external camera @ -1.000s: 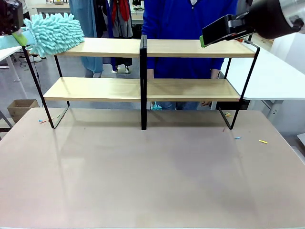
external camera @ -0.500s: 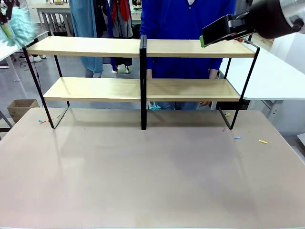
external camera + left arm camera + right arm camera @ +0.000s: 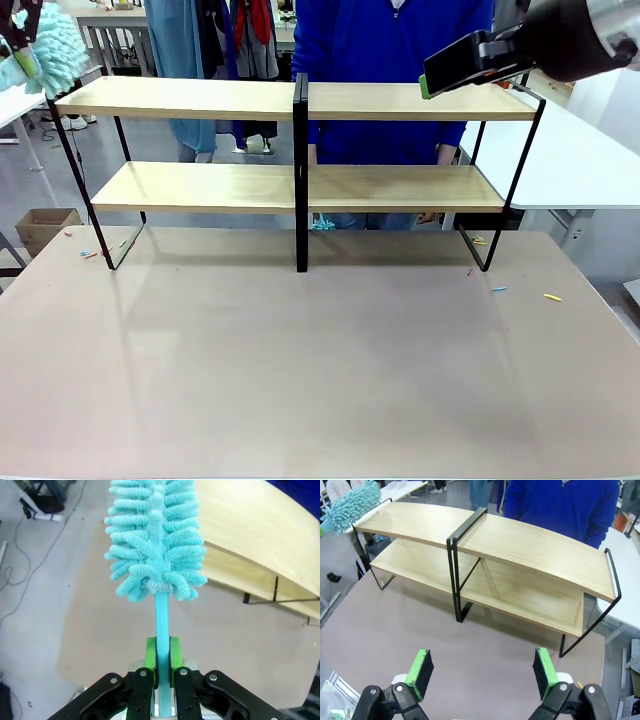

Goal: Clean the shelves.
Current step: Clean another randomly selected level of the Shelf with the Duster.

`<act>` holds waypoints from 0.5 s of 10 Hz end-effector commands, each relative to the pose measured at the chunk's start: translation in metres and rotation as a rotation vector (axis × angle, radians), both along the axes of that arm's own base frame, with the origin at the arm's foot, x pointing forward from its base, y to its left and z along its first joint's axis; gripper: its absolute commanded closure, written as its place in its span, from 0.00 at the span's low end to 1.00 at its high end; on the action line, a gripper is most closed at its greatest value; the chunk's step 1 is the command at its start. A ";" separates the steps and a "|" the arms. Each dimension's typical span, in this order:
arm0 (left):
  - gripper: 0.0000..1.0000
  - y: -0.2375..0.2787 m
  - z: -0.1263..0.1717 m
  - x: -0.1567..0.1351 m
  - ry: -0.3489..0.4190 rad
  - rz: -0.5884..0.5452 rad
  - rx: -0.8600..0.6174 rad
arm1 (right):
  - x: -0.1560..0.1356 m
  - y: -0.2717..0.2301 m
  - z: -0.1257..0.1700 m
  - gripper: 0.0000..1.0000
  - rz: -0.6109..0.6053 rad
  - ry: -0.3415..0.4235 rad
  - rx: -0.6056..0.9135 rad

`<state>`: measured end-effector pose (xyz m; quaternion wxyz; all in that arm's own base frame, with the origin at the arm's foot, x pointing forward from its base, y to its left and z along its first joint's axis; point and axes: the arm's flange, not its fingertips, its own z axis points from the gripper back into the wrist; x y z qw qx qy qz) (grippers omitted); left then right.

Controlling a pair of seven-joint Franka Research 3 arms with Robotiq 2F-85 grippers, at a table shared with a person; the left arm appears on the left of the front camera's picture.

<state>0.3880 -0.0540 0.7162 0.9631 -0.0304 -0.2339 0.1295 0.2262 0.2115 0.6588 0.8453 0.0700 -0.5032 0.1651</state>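
1. Table (image 3: 320, 380): brownish top, bearing the shelves at its far half; a few small coloured scraps lie near the rack's feet, one more by the left foot than before.
2. Shelves (image 3: 300, 140): four light-wood boards on a black frame, standing across the table's far side in front of a person in blue (image 3: 395, 40). Position unchanged from a second ago.
3. Right arm: reaches in high at the upper right, its right gripper (image 3: 482, 672) hanging above and before the rack, as before; jaws wide apart, holding nothing.
4. Duster (image 3: 156, 535): teal, fluffy. A second ago it was held at the top-left board; now it is lifted clear, beyond the rack's left end.
5. Left gripper (image 3: 160, 667): jaws clamped on the duster's thin handle, head pointing away.
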 end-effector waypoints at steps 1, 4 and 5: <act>0.88 0.009 0.003 -0.010 -0.007 -0.194 -0.065 | 0.001 -0.002 0.001 0.00 0.005 0.004 0.007; 0.88 0.035 0.026 -0.030 0.051 -0.587 -0.260 | 0.001 -0.002 0.001 0.00 0.005 0.004 0.007; 0.88 0.050 0.036 -0.033 0.034 -0.645 -0.286 | 0.001 -0.002 0.001 0.00 0.005 0.004 0.007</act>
